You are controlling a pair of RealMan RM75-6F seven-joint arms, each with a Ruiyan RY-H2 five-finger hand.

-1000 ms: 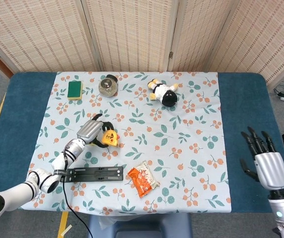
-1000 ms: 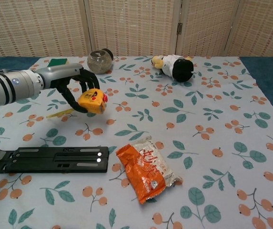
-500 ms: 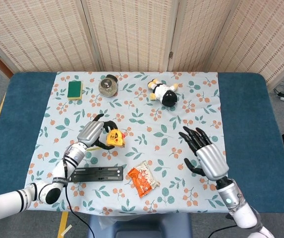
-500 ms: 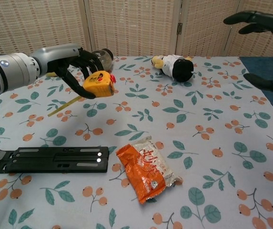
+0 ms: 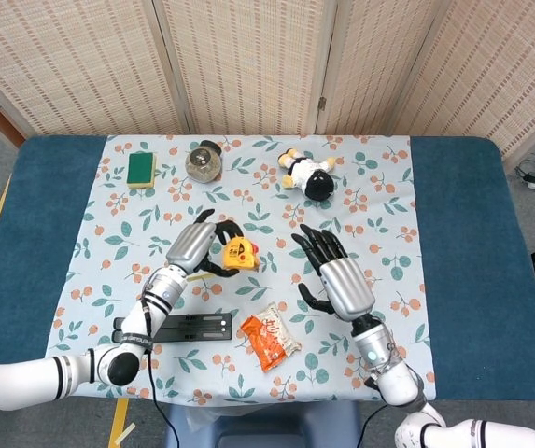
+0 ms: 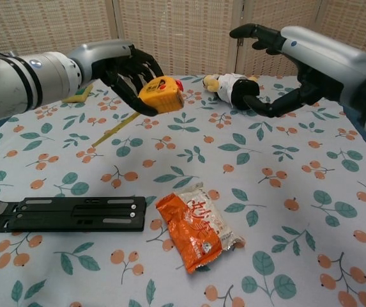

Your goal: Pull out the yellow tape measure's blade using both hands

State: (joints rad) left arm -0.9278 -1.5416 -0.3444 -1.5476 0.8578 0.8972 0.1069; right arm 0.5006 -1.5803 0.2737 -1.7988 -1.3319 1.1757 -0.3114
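Left robot hand presents the tape measure; right robot hand open for the case.

The left robot hand [image 6: 128,70] grips the yellow tape measure [image 6: 160,93] clear above the surface [image 6: 285,211], blade [image 6: 115,128] trailing down-left. The right robot hand [image 6: 297,67], fingers spread and empty, hovers nearby, apart from the case, apparently positioned to take it.

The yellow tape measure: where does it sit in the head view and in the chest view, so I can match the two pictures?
Head view: the yellow tape measure is left of centre, held by the left robot hand.
Chest view: it is upper left of centre, held above the cloth.
Shared landmark: the orange snack packet lies nearer the robot, slightly right of the tape measure in both.
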